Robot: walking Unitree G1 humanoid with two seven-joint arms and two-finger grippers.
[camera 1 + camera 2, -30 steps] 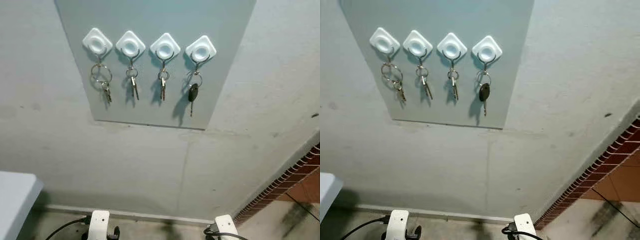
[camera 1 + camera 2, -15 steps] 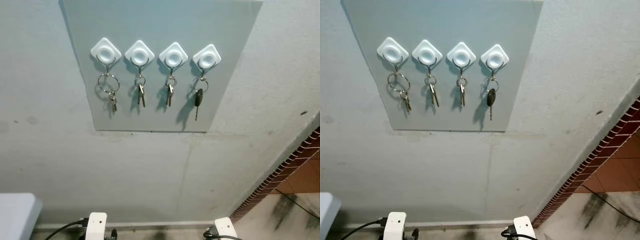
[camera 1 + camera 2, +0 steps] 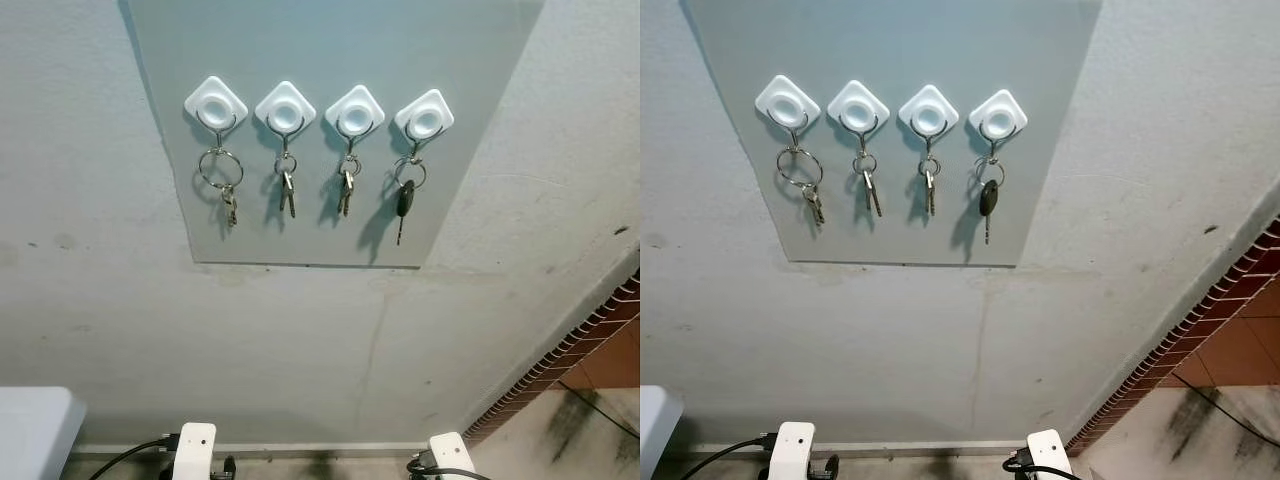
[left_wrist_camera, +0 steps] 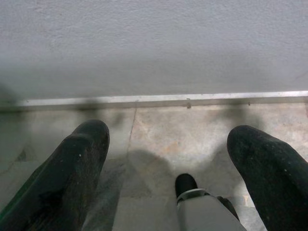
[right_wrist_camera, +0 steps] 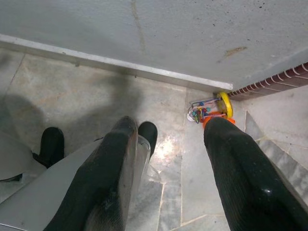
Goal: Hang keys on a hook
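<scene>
Nearest, both arms are seen hanging low, well below the board. In the left wrist view the left gripper (image 4: 166, 159) is spread wide, its two black fingers (image 4: 72, 168) apart with nothing between them but the tiled floor (image 4: 159, 125), the foot of the wall and a white, black-tipped leg-like part. In the right wrist view the right gripper (image 5: 166, 163) is likewise parted and empty; beyond it, on the floor by the wall, a small yellow and orange toy (image 5: 211, 109) is made out. No key is gripped or touched by either gripper.

Farther off and high on the wall, a grey board (image 3: 330, 40) is mounted, carrying four white diamond-shaped hooks (image 3: 285, 106) in a row from left to right. Every hook is occupied: a large ring with small keys (image 3: 222, 180) on the far-left hook, two small key bunches on the middle ones, and a black-headed key (image 3: 404, 200) on the right-hand hook. All the keys hang straight down, their long axes vertical, flat against the board.

The relation that matters is therefore upward and forward: the keys lie well above and beyond both grippers. The black-headed key is nearer the right arm, the ring nearer the left. The hanging is judged to be already done, no hook being free and no key in hand.
</scene>
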